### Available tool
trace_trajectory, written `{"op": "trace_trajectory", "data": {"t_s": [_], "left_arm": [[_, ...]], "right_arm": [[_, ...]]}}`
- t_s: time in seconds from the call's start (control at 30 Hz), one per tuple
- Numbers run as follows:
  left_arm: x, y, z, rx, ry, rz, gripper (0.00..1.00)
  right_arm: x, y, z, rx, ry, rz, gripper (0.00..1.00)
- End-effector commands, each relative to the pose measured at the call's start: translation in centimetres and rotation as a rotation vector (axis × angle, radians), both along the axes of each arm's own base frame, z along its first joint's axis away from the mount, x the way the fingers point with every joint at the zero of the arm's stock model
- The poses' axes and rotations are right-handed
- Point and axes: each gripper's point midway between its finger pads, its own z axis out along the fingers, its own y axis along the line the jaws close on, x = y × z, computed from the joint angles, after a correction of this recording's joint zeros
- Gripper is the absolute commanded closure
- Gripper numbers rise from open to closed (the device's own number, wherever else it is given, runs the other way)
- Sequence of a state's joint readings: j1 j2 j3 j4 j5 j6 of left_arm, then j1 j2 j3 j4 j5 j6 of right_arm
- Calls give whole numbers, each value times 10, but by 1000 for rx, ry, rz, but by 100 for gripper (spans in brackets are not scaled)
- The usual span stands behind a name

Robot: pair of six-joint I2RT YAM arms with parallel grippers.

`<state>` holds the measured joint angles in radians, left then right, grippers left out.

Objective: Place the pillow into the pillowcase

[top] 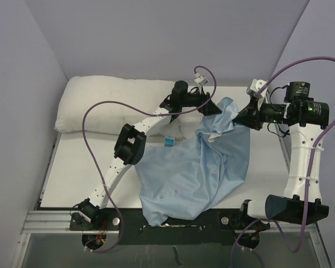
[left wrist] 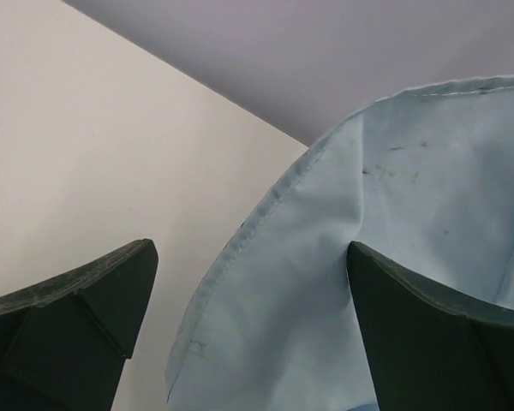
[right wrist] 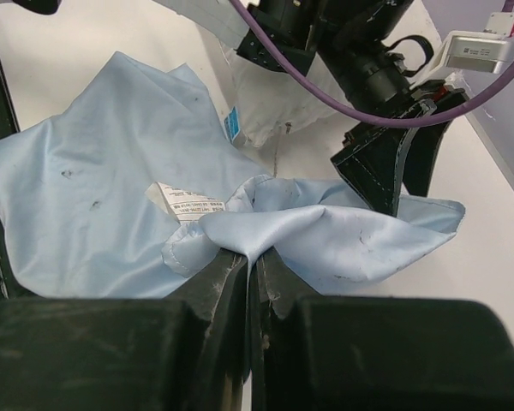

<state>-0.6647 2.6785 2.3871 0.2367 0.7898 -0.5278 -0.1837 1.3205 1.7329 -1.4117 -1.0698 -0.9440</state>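
the black two-finger right gripper (right wrist: pixel 250 257) sits nearest, its fingers clenched tight on a bunched fold of the light blue, wrinkled thin-fabric pillowcase (right wrist: pixel 94 197). seen from above, that fold is the pillowcase's far right corner, lifted off the flat white table (top: pixel 78 173). a small white printed label (right wrist: pixel 188 205) lies on the pillowcase just beside the pinched fold.

the black left gripper (left wrist: pixel 250 250) hangs at the pillowcase's far edge, just beside the raised corner. its fingers are spread wide and released. the stitched hem runs between them and the cloth leans against one finger, but nothing is pinched.

the rest of the pillowcase lies crumpled on the table, reaching to its near edge.

the large, plump, off-white stuffed rectangular pillow (top: pixel 106 103) lies outside the pillowcase, to its far left. the pillow's right end passes under the left arm and reaches the pillowcase's far left edge, where a small blue tag (top: pixel 169 142) shows.
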Motion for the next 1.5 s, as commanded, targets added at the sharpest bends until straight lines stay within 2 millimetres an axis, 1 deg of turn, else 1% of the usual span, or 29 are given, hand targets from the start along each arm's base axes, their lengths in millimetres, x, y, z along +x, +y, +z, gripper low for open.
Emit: {"op": "trace_trajectory", "data": {"t_s": [0.0,0.07,0.13,0.17,0.23,0.3,0.37,0.43,0.47,0.5,0.53,0.57,0.6,0.7,0.73,0.77,0.87,0.93,1.03,1.13,1.17,1.2,1.27,1.3,1.33,1.37,1.4,1.47], "left_arm": [[-21,-7,29,-156,-61,-145,7],[-40,-9,27,-177,-56,-239,4],[-47,-10,15,-163,-36,-275,3],[-47,-10,9,-153,-22,-279,3],[-48,-10,-1,-138,5,-281,9],[-51,-12,-6,-139,25,-294,15],[-58,-14,-3,-155,29,-314,20],[-64,-16,6,-179,13,-335,29],[-65,-15,14,-190,0,-340,39],[-64,-14,23,-202,-14,-337,52],[-59,-11,36,-219,-33,-321,70],[-50,-5,49,-236,-47,-293,95],[-37,5,66,-256,-60,-249,100],[-7,38,122,-307,-137,-128,100],[2,52,146,-323,-174,-74,100],[7,64,166,-331,-213,-32,100],[14,98,218,-331,-316,89,100],[8,119,259,-338,-386,157,100],[2,137,298,-339,-453,247,100],[-7,147,345,-361,-523,331,100],[-12,146,359,-368,-542,349,100],[-18,146,374,-377,-566,367,100],[-33,141,403,-395,-623,400,100],[-43,139,419,-410,-662,418,100],[-51,134,430,-421,-691,433,100],[-63,131,443,-444,-724,449,100],[-72,128,454,-467,-755,469,100],[-89,125,472,-521,-785,497,100]], "right_arm": [[-3,8,5,61,-5,32,100],[-2,8,4,71,0,28,100],[-3,9,5,78,3,29,100],[-4,9,5,80,4,30,100],[-6,9,4,80,6,30,100],[-8,10,3,82,10,33,100],[-10,11,2,86,13,36,100],[-10,11,2,86,13,36,100],[-9,11,2,84,12,33,100],[-8,10,1,80,13,26,100],[-4,7,-1,67,15,7,100],[0,4,-3,54,20,-15,100],[5,-2,-6,31,21,-46,100],[26,-22,-12,-48,8,-166,100],[34,-29,-11,-75,-8,-204,100],[43,-37,-8,-102,-34,-242,100],[71,-60,13,-162,-132,-357,100],[93,-77,28,-192,-184,-441,100],[124,-105,62,-233,-291,-573,100],[152,-130,113,-229,-427,-686,100],[159,-136,131,-214,-471,-718,100],[163,-140,156,-194,-533,-745,100],[166,-149,200,-148,-650,-800,100],[165,-153,224,-125,-716,-823,100],[162,-156,246,-99,-780,-843,100],[156,-158,268,-71,-845,-859,100],[147,-161,292,-51,-922,-873,100],[131,-160,325,-14,-1037,-875,100]]}}
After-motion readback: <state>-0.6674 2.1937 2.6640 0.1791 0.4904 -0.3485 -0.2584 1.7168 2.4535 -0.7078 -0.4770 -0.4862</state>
